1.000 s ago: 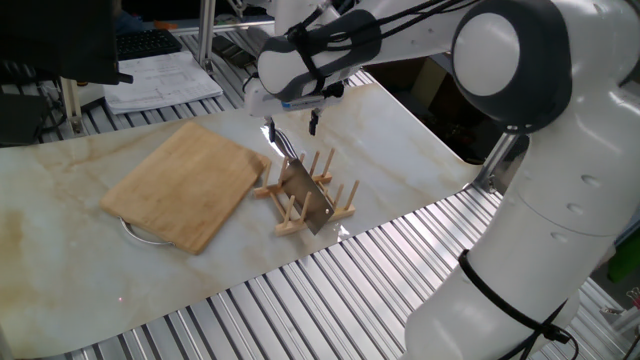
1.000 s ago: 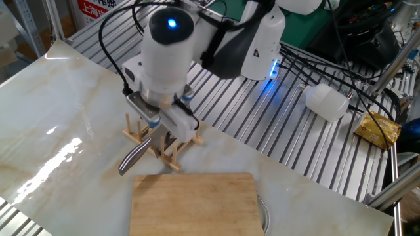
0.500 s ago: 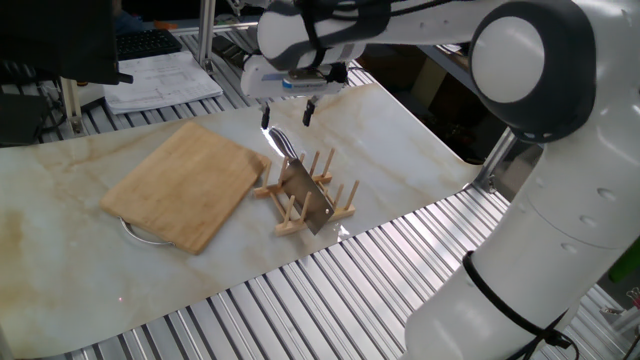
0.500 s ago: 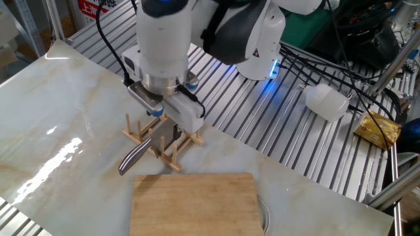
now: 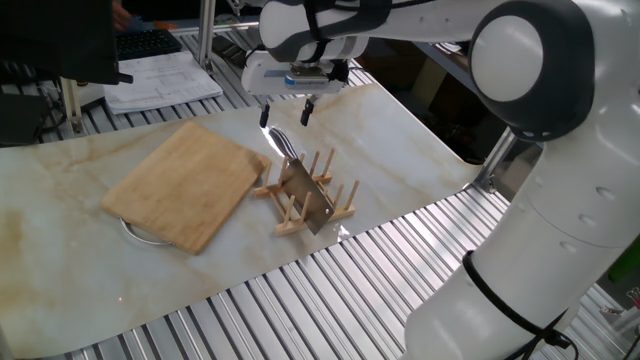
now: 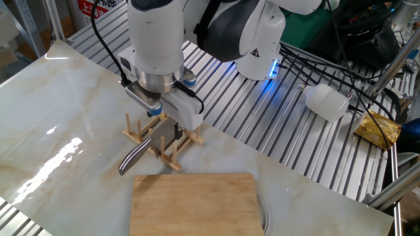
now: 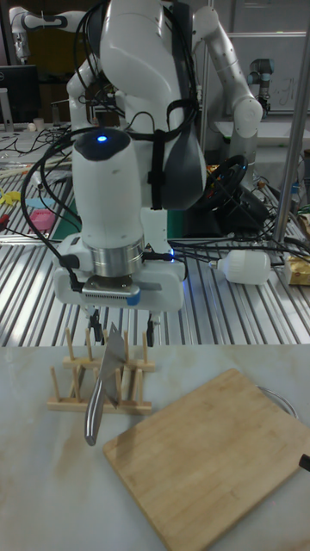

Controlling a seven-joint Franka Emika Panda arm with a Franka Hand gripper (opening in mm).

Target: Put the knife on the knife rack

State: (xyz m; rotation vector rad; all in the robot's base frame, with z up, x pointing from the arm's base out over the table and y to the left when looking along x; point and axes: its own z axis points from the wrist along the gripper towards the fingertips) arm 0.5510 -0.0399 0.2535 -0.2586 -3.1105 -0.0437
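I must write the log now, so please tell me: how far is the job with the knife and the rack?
Done, as it looks: the knife stands in the rack, blade between the pegs, handle sticking out. In hand: nothing; the tool is open and hangs above the blade, apart from it. Left: seemingly only to move the arm away. The board lies beside the rack.

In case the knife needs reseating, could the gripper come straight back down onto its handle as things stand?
Probably not. The open gripper hangs just above the blade of the knife in the knife rack, its handle end jutting out free; and the pegs nearby crowd the fingers.
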